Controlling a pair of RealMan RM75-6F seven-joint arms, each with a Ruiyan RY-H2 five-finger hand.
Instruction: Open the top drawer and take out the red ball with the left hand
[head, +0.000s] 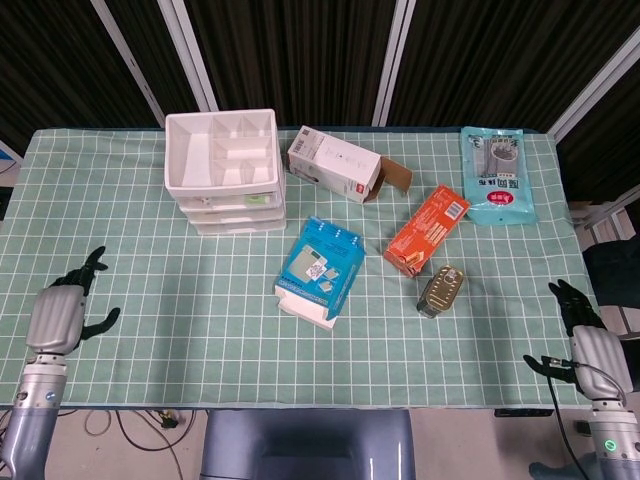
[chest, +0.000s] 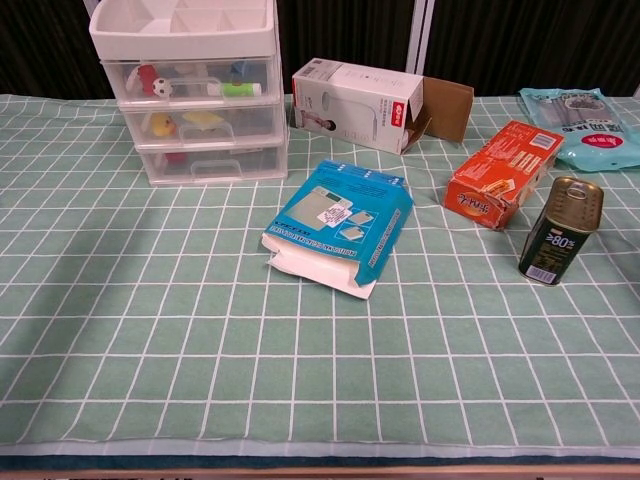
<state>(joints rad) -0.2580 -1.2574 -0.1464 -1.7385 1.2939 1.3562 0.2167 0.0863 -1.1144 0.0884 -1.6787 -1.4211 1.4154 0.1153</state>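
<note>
The white three-drawer unit (head: 223, 172) stands at the back left of the green checked table; its drawers are closed. In the chest view the clear top drawer (chest: 190, 79) shows a red ball (chest: 146, 77) at its left end, beside a small black-and-white ball. My left hand (head: 62, 312) hovers at the table's front left edge, far from the drawers, fingers apart and holding nothing. At the front right corner my right hand (head: 590, 342) hovers well above the table, fingers spread and empty. Neither hand shows in the chest view.
A white carton (head: 335, 165) with an open flap lies right of the drawers. A blue box (head: 320, 268) lies mid-table. Further right are an orange box (head: 427, 230), a tin can (head: 440, 290) and a teal pouch (head: 496, 175).
</note>
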